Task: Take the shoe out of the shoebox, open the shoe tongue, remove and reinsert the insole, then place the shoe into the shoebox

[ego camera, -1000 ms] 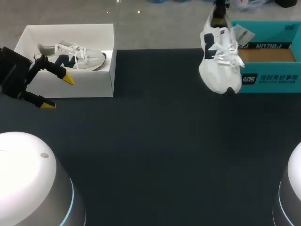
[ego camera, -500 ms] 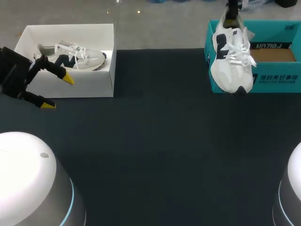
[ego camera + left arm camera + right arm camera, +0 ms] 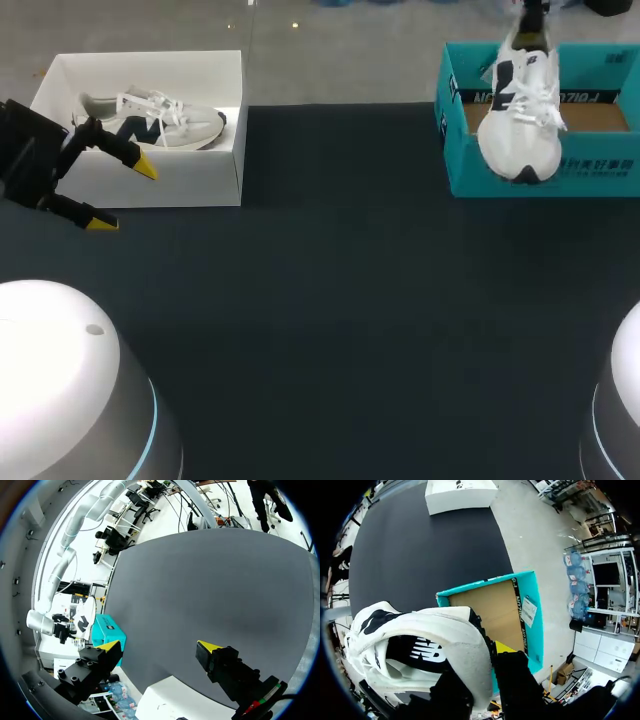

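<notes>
Holds the left hand (image 3: 122, 195) at nine o'clock, fingers spread wide, yellow tips toward four. Grips a white sneaker (image 3: 520, 135) by the heel with the right hand (image 3: 485, 665) at one o'clock, arm reaching far.

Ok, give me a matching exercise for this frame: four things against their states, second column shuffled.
1 lifted shoe
2 white shoebox
3 teal shoebox
4 left gripper

A open, empty, by the white box
B has a second shoe lying in it
C toe down, in the air
D under the lifted shoe

Pairs: 1-C, 2-B, 3-D, 4-A
</notes>
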Robot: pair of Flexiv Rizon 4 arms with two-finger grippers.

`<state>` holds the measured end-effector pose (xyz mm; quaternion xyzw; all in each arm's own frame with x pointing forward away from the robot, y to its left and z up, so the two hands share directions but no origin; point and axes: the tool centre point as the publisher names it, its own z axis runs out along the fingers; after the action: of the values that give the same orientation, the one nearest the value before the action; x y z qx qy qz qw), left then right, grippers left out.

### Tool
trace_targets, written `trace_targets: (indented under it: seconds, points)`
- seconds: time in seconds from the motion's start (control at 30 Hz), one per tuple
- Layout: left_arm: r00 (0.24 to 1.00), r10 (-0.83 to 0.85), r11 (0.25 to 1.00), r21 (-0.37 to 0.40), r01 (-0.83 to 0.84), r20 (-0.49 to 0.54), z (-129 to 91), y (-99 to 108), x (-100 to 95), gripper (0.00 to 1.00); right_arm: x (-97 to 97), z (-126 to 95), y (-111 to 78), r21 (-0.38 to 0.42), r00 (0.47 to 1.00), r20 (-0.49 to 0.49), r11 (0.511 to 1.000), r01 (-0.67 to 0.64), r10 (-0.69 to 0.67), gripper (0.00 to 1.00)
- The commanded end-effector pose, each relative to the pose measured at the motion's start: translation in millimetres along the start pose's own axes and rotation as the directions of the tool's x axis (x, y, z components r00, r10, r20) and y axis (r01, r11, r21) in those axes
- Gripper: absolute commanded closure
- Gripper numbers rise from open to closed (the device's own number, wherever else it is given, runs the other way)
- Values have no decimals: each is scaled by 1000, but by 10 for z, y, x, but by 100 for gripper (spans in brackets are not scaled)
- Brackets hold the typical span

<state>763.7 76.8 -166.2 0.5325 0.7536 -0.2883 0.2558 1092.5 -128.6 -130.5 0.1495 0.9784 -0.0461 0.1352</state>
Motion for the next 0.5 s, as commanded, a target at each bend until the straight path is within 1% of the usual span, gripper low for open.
trace_targets:
  seconds: [0.03, 0.13, 0.2, 0.27, 0.3, 0.37, 0.5]
  points:
    - [1000, -1, 1000, -1, 1, -4, 2, -3, -2, 0, -598, 34, -505, -77, 997, -71, 997, 22, -28, 100]
    - [1000, -1, 1000, -1, 1, -4, 2, -3, -2, 0, -714, 46, -715, -78, 997, -43, 995, 59, -63, 100]
    - [1000, -1, 1000, -1, 1, -4, 2, -3, -2, 0, -731, 64, -823, -62, 995, -15, 994, 93, -94, 100]
    - [1000, -1, 1000, -1, 1, -4, 2, -3, -2, 0, -725, 95, -910, -46, 993, -10, 992, 119, -119, 100]
    - [1000, -1, 1000, -1, 1, -4, 2, -3, -2, 0, -719, 115, -939, -30, 992, -6, 992, 123, -124, 100]
    - [1000, -1, 1000, -1, 1, -4, 2, -3, -2, 0, -702, 150, -982, -24, 993, -8, 992, 121, -121, 100]
    - [1000, -1, 1000, -1, 1, -4, 2, -3, -2, 0, -646, 280, -1136, 18, 991, 5, 991, 130, -130, 100]
